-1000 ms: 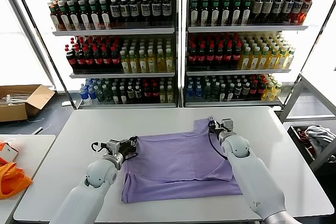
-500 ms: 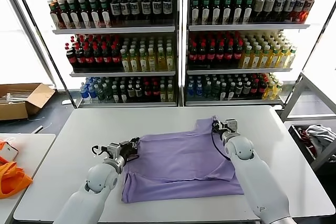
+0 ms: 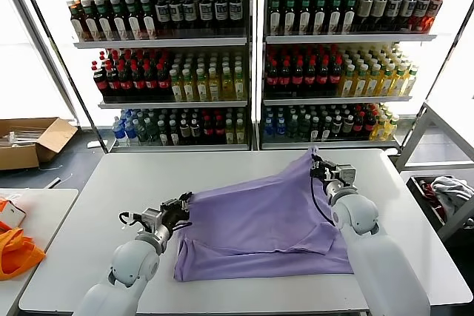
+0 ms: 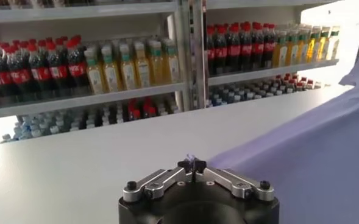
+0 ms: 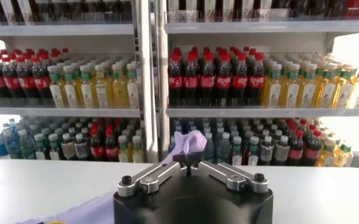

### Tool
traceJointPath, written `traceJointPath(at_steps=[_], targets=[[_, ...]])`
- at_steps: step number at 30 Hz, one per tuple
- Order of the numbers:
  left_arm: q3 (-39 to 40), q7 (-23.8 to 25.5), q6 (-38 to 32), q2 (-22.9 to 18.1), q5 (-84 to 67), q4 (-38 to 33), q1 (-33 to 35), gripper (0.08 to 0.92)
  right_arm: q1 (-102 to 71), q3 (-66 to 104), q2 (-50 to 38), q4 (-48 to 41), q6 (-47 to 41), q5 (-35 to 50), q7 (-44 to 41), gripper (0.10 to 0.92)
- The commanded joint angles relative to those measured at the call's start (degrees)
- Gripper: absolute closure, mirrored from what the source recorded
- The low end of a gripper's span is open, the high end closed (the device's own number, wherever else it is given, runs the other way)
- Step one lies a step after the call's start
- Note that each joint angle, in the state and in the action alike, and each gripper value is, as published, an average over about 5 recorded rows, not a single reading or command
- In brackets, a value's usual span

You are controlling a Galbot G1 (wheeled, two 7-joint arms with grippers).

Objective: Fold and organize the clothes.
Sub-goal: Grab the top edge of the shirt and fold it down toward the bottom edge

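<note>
Surface (image 3: 244,164): bare white strip along far edge and wide bare area at robot's left. Middle and right occupied by T-shirt (image 3: 259,220), its far corner raised off the surface by right gripper (image 3: 320,169); left gripper (image 3: 180,206) at far-left corner. Beyond the far edge: bottle shelves (image 3: 252,57). Right side: metal frame (image 3: 422,138).

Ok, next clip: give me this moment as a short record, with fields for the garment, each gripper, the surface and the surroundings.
garment: lavender T-shirt, partly lifted, far right corner raised, near edge on the table
left gripper: shut on the shirt's left edge, lifted above the table
right gripper: shut on the shirt's far corner, held above the table
surface: white table
surroundings: drink shelves behind; cardboard box on the floor at left; orange fabric on a side table
</note>
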Motion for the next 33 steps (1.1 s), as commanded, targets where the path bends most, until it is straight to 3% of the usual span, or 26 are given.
traceJointPath(at_steps=[1,11,33], targets=[[-2.60,0.24,-1.53,0.96,1.73,-8.83,8.85,0.916,-15.55,4.12,-1.33,13.73,0.56,-2.01,0.79,0.917],[-3.39,1.14,-1.77,-0.82,6.06,-13.36,16.94,0.916,-28.54,9.59,2.07,19.26,0.44,-5.52,3.91,0.917],[-4.22,3.18,-2.16,-2.80,11.75,-13.23,21.13,0.916,-35.92,10.97,3.97,20.83,0.90,-9.05,5.76,0.917]])
